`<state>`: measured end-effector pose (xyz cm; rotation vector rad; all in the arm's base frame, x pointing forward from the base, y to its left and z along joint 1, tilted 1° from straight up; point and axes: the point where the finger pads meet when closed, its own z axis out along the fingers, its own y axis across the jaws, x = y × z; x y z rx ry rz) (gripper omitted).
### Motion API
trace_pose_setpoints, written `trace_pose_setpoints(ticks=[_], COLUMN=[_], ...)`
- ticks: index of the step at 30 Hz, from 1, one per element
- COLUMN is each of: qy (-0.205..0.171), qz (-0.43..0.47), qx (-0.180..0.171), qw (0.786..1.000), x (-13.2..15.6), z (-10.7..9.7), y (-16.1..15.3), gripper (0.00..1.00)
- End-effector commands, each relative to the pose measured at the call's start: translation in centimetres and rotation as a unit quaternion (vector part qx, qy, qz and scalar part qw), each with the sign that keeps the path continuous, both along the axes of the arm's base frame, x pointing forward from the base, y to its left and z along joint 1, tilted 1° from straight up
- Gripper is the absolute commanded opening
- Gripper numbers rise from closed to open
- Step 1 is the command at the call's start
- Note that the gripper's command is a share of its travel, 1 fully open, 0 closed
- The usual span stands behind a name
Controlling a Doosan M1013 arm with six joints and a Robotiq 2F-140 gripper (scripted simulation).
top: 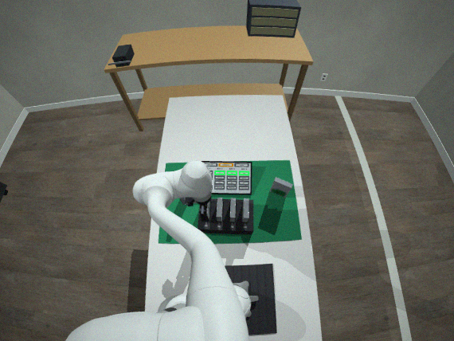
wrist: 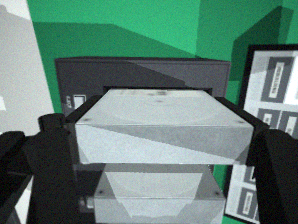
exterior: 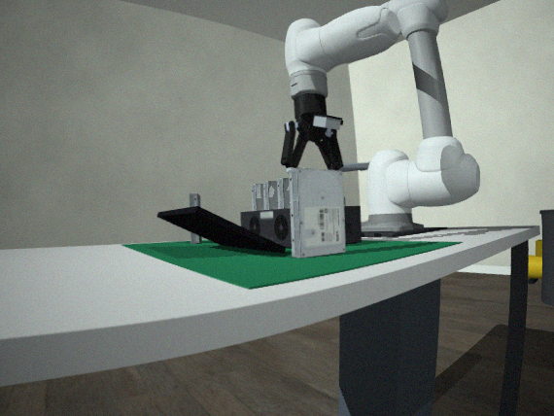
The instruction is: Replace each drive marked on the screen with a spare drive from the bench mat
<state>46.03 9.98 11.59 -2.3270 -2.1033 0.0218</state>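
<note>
Green mat (top: 279,167) (exterior: 243,277) (wrist: 150,20) | screen (top: 239,194) (wrist: 244,75) partly hidden | end effector (exterior: 311,165) (wrist: 157,110) fingertips obscured

The robot's arm (top: 215,263) (exterior: 430,83) is glossy white, all thick rounded tubes and bulbous joints with thin seams where the covers meet. Near its end I see a paler grey collar (exterior: 309,84) with a small dark mark. Below that, the gripper (exterior: 313,166) (wrist: 157,110) is black, with angular, linked fingers and a light-grey block (exterior: 327,121) on its side.
</note>
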Motion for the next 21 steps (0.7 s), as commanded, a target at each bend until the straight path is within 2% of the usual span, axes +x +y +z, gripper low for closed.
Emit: trace_pose_setpoints(ticks=[1,12,13,21], qy=[0.000,0.000,0.000,0.000], qz=[0.000,0.000,0.000,0.000], qx=[0.000,0.000,0.000,0.000], qw=[1.000,1.000,1.000,1.000], x=[0.03,0.04,0.04,0.04], z=[0.08,0.16,0.16,0.16], y=[0.02,0.02,0.02,0.02], gripper=[0.71,0.70,0.10,0.10])
